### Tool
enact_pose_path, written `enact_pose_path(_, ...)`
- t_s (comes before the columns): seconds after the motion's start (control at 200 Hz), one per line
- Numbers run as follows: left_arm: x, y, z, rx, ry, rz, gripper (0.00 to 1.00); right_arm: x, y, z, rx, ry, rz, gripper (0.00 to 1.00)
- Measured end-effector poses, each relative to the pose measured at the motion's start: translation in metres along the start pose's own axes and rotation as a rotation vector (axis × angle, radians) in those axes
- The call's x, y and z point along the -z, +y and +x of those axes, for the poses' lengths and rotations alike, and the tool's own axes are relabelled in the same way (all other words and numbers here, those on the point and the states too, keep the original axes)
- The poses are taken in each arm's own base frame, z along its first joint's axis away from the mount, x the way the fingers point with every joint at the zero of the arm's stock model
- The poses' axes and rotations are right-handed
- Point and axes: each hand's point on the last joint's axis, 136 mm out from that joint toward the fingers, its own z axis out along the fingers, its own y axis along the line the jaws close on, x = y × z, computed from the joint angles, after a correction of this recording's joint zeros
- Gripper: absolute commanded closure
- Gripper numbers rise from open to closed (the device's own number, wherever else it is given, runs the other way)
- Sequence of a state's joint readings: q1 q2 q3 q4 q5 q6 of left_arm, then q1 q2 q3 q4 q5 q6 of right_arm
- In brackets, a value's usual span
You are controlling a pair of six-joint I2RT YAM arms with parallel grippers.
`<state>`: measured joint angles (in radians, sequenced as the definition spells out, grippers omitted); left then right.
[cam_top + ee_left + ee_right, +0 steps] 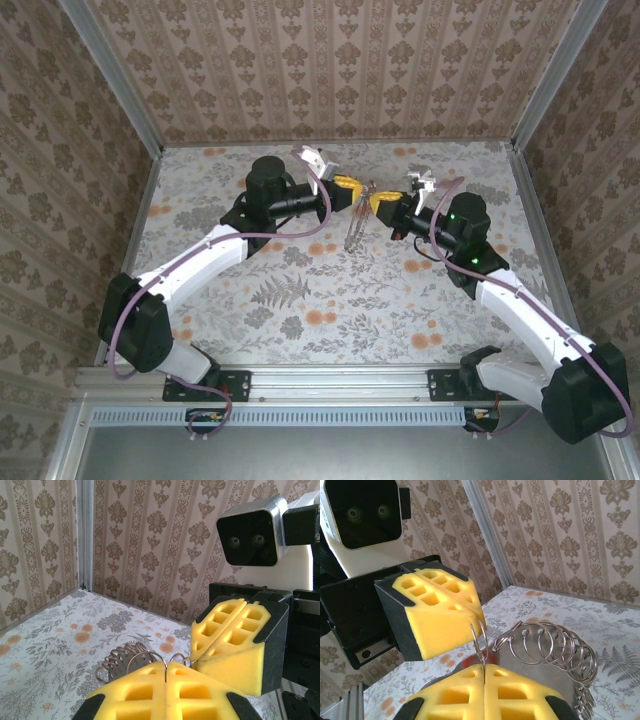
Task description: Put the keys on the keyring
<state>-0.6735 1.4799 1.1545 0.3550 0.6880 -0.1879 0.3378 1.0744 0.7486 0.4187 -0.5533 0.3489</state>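
Threading seems in hand: the yellow-padded left gripper (352, 188) at nine o'clock and right gripper (377, 204) at three both pinch shut on the thin grey wire keyring (357, 228), lying toward twelve o'clock; next, part a coil for keys, unclear here.

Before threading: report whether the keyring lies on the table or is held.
Held: left gripper and right gripper pinch the keyring in shut jaws, above the table.

Yellow gripper pads (440, 605), silvery keyring (546, 649), orange-flowered table (330, 300), brown damask-patterned walls (340, 60)
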Motion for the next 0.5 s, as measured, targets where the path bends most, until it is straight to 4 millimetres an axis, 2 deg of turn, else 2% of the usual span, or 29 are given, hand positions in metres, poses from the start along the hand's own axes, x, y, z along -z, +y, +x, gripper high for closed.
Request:
enact_pose_path(0.26,-0.0006,0.0014,0.0004,0.019,-0.024,-0.001,1.0,0.0002,-0.0023,-0.0015,-0.014,-0.007,0.013,1.0)
enact_pose_path(0.5,-0.0045,0.0064,0.0051,0.062,-0.027,-0.005,1.0,-0.0041,-0.0059,0.0064,-0.046,0.018,0.004,1.0)
